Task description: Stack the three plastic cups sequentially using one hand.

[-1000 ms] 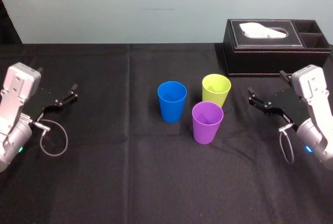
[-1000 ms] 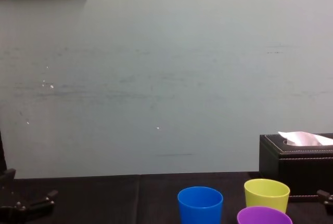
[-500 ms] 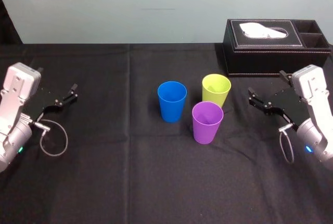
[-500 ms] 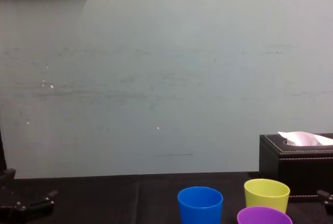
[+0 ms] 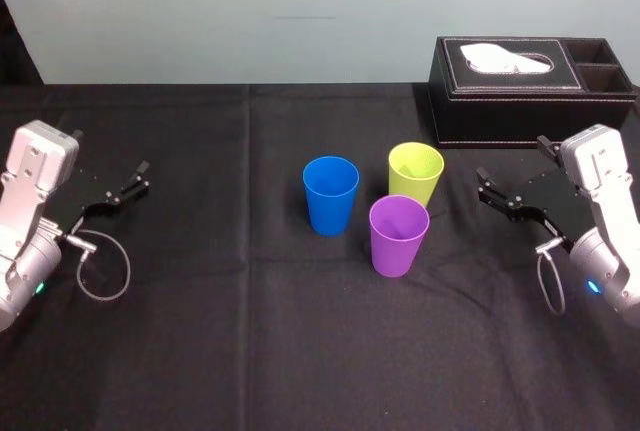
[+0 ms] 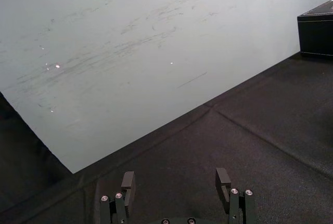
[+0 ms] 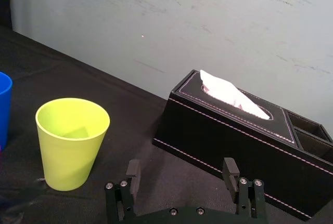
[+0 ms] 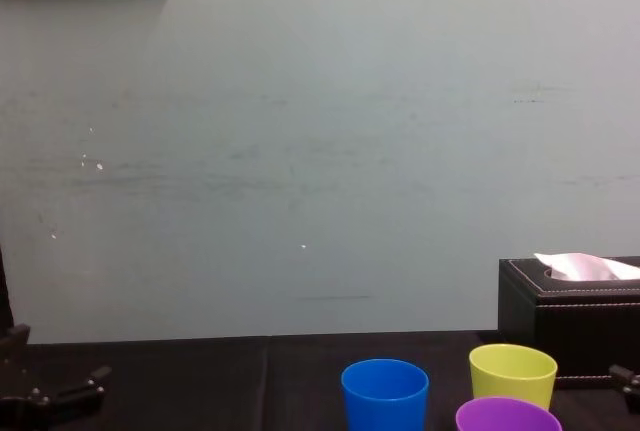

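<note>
Three cups stand upright on the table [image 5: 200,341], the blue cup [image 5: 331,194] apart, the purple cup [image 5: 398,236] perhaps touching the yellow-green cup [image 5: 415,173], while the right gripper [image 7: 181,166] and left gripper [image 6: 175,173] sit wide open at the sides; we would pinch one rim squarely, lift clear, then lower straight.

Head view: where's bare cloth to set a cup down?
Free: between the left gripper and the blue plastic cup; the near strip before the purple plastic cup. Crowded: yellow-green plastic cup, black leather tissue box and right gripper sit close.
</note>
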Motion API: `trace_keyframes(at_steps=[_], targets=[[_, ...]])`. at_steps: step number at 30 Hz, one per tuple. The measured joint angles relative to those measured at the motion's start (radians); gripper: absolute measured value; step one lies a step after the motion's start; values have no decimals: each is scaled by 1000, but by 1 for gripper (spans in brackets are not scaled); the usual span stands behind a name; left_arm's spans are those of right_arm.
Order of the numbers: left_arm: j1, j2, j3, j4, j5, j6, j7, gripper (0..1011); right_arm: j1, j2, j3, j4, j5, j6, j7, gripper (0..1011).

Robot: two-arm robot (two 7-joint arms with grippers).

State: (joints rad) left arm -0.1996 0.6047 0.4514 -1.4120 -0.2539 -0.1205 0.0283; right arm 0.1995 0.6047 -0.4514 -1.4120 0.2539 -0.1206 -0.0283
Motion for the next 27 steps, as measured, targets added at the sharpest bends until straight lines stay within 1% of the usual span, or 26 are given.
trace_keyframes(at_steps=[4, 7, 10, 13, 16, 17, 19, 22, 27], targets=[[0, 0, 0, 0, 0, 0, 0, 1011, 1, -6, 7, -1, -4, -8, 13, 1004], [0, 0, 0, 0, 0, 0, 0, 1011, -4, -8, 16, -14, -8, -15, 24, 1004], [0, 0, 0, 0, 0, 0, 0, 1011, -15, -5, 26, -31, -7, -16, 31, 1004], [0, 0, 0, 0, 0, 0, 0, 1011, -40, 4, 42, -60, 2, -16, 39, 1004], [0, 0, 0, 0, 0, 0, 0, 1011, -79, 20, 63, -94, 31, -15, 61, 1004], [0, 0, 0, 0, 0, 0, 0, 1011, -103, 28, 75, -112, 53, -16, 78, 1004], [0, 0, 0, 0, 0, 0, 0, 1012, -127, 37, 84, -131, 73, -16, 96, 1004], [0, 0, 0, 0, 0, 0, 0, 1011, -185, 58, 104, -179, 108, -8, 126, 1004], [0, 0, 0, 0, 0, 0, 0, 1011, -244, 74, 120, -228, 139, -4, 158, 1004]])
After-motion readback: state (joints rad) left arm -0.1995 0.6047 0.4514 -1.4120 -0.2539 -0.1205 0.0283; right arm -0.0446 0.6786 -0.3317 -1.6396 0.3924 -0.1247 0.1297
